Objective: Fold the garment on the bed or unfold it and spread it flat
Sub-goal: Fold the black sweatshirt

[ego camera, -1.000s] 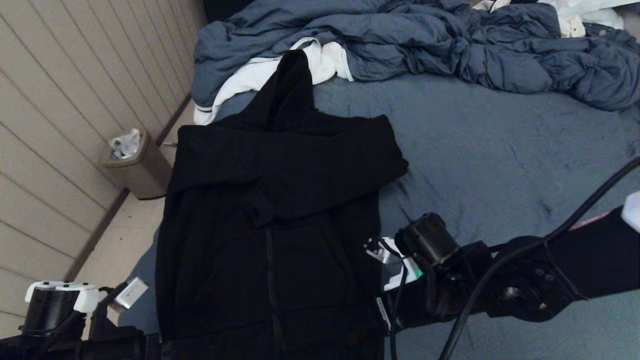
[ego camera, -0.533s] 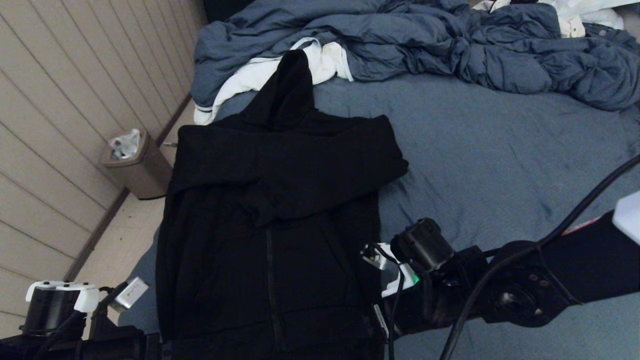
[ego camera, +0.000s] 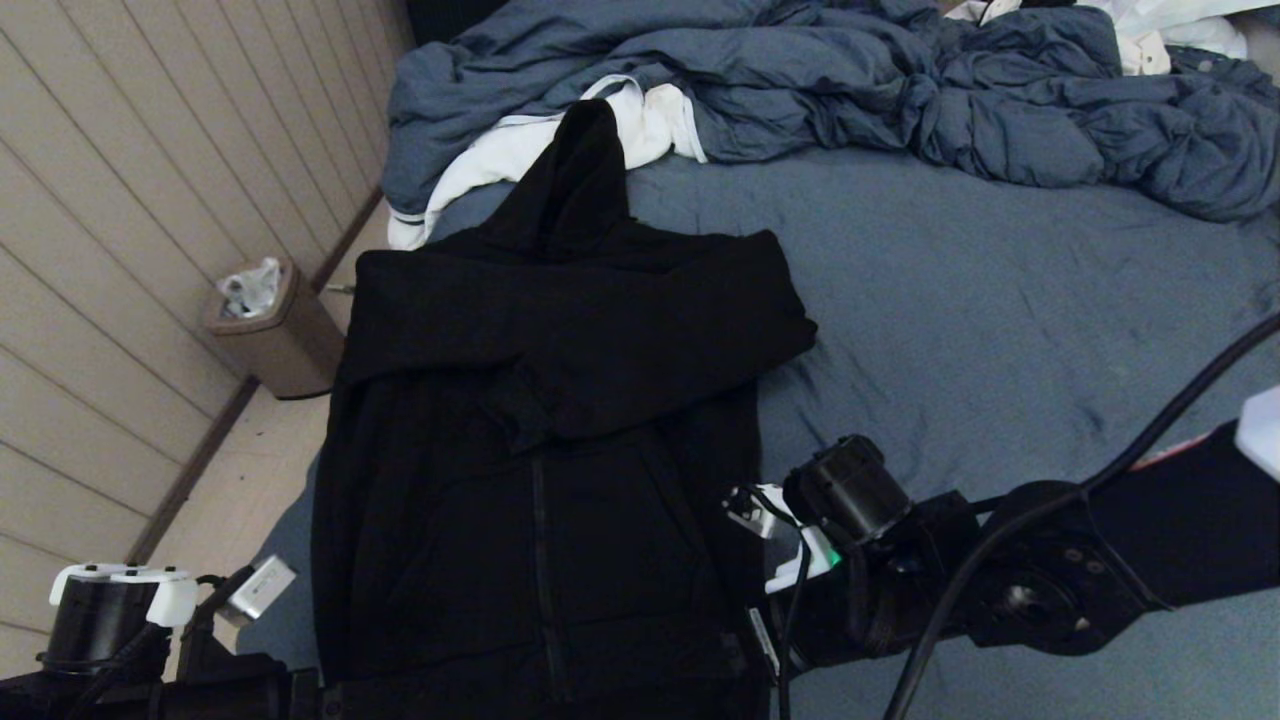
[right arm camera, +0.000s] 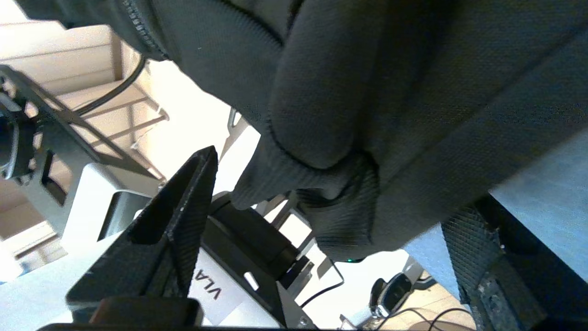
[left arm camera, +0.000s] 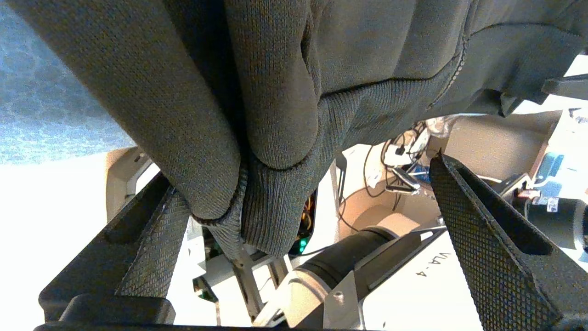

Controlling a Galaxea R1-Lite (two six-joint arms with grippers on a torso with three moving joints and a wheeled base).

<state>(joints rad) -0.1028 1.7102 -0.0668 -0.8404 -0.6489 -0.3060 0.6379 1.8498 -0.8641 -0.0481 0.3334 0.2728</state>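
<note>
Both hands sit at the near edge of the bed [ego camera: 1000, 300], by the hem of the garment [ego camera: 540, 440]. Your left hand [left arm camera: 294, 230] and right hand [right arm camera: 321, 257] have fingers wide apart, with ribbed hem hanging between them, not pinched. Close each hand on the hem before you lift. A duvet [ego camera: 850, 90] is bunched at the far edge, and a bin [ego camera: 275, 330] stands on the floor.

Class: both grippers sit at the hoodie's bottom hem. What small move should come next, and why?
Probably close both sets of fingers on the hem. The left gripper and right gripper each stand open around the ribbed edge of the hoodie, sleeves already folded across its chest, so gripping would allow folding it upward.
</note>
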